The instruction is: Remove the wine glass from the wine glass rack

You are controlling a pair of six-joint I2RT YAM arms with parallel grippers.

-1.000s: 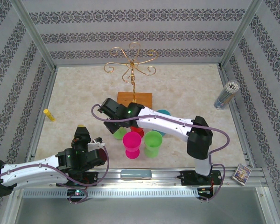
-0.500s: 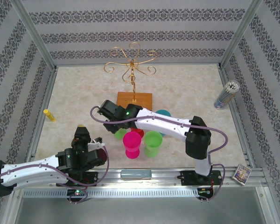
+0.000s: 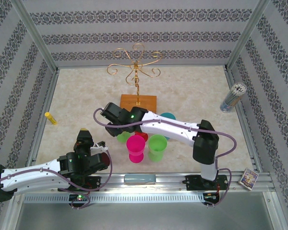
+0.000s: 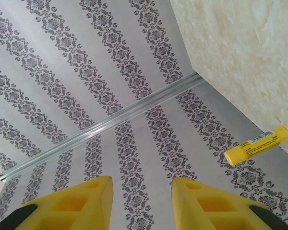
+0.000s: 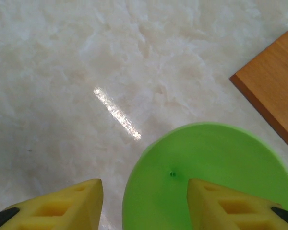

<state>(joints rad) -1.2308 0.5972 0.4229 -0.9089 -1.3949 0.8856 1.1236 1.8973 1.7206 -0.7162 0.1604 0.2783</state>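
Right wrist view: the right gripper (image 5: 144, 206) is seen with its yellow fingers (image 5: 57, 203) parted, the jaws released. The round top of a green wine glass (image 5: 209, 177) lies between them. Bare table shows between its left edge and the left finger. The right finger overlaps the green surface, and contact there cannot be judged. A corner of the wooden base (image 5: 273, 86) is seen just beyond the glass, on the pale marbled table (image 5: 86, 57).

Top external view: the right arm is stretched to the left across the table, its wrist directly above that green wine glass, which stands on the table just in front of the left corner of the base. A red glass (image 3: 141, 135), a pink glass (image 3: 136, 148), a second green glass (image 3: 157, 147) and a teal glass (image 3: 169, 117) are grouped close by on the table. The wine glass rack (image 3: 136, 67) rises on a thin gold stem from the base, at the far middle of the table.

Left wrist view: the left gripper (image 4: 141, 206) is held with its jaws parted and nothing between them, facing the patterned side wall. A yellow tube (image 4: 257, 145) lies at the foot of that wall.
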